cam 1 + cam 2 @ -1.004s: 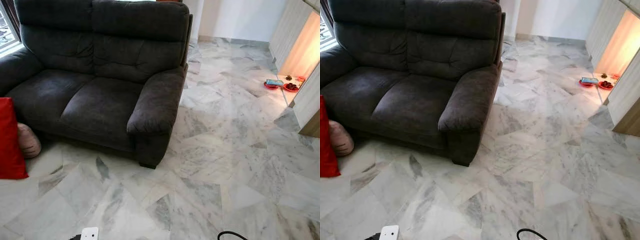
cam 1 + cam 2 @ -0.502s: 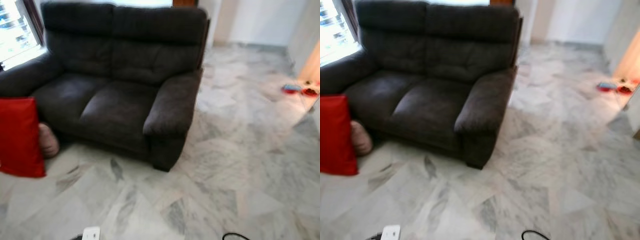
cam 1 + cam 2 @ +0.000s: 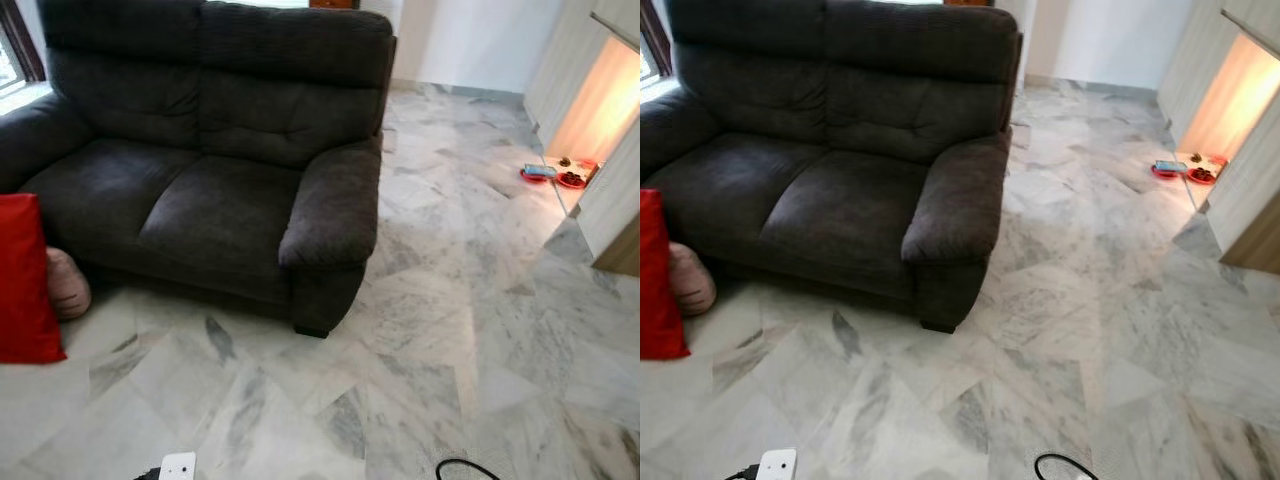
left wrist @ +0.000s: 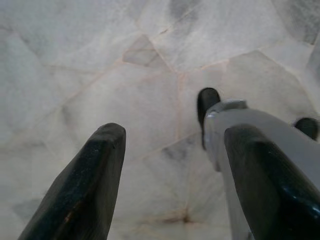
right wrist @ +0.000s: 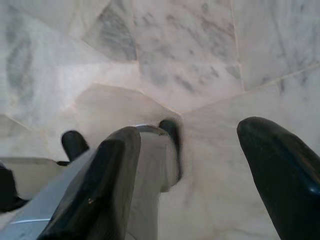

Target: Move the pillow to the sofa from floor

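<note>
Pillow count on the floor comes to two, both at the left end of the sofa (image 3: pixel 215 180). One is a red pillow (image 3: pixel 25 280), standing upright on the marble floor (image 3: pixel 450 330) and cut off by the left edge of the head views. The other is a smaller round pink pillow (image 3: pixel 67 284) lying just behind it, tucked against the sofa's base below the left armrest. Whether the two touch cannot be told.

One sofa is in view, dark grey, with two seat cushions, two back cushions and two padded armrests. Nothing lies on its seats.

Far off to the right, beside a lit opening in a pale wall, two red dishes (image 3: pixel 558 176) sit side by side on the floor, and one has something blue-green on it. At the bottom edge of the head views there is one small white box (image 3: pixel 178 466) with a dark lead, and one loop of black cable (image 3: pixel 465 468) further right.

Both arms hang low over bare marble tiles. The left gripper (image 4: pixel 170 170) has its two black fingers (image 4: pixel 87 185) spread apart with nothing between them, so its jaws are released; a grey foot of the robot shows past them. The right gripper (image 5: pixel 200 170) is likewise spread and empty, jaws released, above the tiles and another grey foot.
</note>
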You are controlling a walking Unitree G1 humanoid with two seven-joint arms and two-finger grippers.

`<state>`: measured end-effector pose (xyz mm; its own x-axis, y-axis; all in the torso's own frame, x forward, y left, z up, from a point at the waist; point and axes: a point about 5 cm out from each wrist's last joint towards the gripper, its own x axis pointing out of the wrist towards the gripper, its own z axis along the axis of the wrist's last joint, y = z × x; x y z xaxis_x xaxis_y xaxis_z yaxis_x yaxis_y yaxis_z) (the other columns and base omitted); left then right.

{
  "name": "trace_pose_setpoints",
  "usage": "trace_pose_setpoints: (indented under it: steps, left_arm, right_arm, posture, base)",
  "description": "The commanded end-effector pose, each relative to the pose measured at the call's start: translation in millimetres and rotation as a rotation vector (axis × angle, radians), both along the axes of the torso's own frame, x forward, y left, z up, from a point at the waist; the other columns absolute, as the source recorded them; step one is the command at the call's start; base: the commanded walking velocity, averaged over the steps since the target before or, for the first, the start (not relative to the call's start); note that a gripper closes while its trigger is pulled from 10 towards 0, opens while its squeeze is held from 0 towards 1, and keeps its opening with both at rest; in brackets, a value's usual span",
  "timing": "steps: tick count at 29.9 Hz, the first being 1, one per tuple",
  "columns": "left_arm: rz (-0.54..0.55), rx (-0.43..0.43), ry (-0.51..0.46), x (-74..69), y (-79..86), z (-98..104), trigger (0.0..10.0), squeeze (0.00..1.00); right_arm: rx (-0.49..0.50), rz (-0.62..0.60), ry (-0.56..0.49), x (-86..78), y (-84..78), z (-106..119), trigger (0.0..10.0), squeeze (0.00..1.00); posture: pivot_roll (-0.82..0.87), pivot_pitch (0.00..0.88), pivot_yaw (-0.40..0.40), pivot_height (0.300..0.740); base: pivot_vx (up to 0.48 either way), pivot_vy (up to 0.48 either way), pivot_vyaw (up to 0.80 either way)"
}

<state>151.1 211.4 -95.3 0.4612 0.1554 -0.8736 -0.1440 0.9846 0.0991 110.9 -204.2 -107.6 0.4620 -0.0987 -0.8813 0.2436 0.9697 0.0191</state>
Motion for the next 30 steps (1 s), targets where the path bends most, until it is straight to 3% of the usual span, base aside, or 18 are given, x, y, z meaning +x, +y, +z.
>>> trace_pose_setpoints:
  steps: [1, 30]
  left_arm:
    - [0.002, -0.013, -0.001, 0.2, -4.7, -0.8, 10.0, 0.00]
    - [-0.002, -0.014, -0.003, 1.0, -5.2, -0.5, 10.0, 0.00]
  right_arm:
    - [-0.012, -0.013, 0.018, -6.0, -6.2, -0.7, 10.0, 0.00]
    - [-0.011, -0.012, 0.016, -5.2, -6.2, -0.5, 10.0, 0.00]
  posture:
    - [-0.07, 0.000, -0.028, 0.740]
    - [-0.07, 0.000, -0.029, 0.740]
  base:
    - [0.000, 0.428, 0.00]
    - [0.000, 0.410, 0.00]
